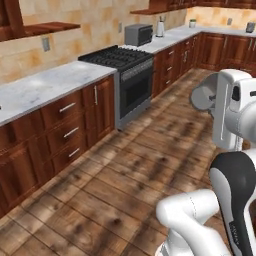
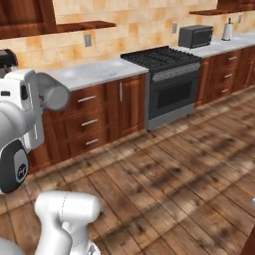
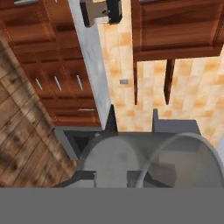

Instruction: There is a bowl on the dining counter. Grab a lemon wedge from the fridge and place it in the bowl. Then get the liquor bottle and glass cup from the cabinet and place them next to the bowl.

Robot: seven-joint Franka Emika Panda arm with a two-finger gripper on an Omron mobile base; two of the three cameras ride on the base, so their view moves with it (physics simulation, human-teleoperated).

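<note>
One glass cup (image 3: 148, 159), half cut off

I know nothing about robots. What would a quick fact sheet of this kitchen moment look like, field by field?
Place: kitchen with wood floor and dark wood cabinets
Counter: pale marble top along the tiled wall
Stove: black range set between the cabinets
Small appliances: grey toaster oven and a paper towel holder on the far counter
Gripper: shut on glass cup
Held item: glass cup, seen close in the hand view
Arm: white, raised above the floor, away from the counters
</note>
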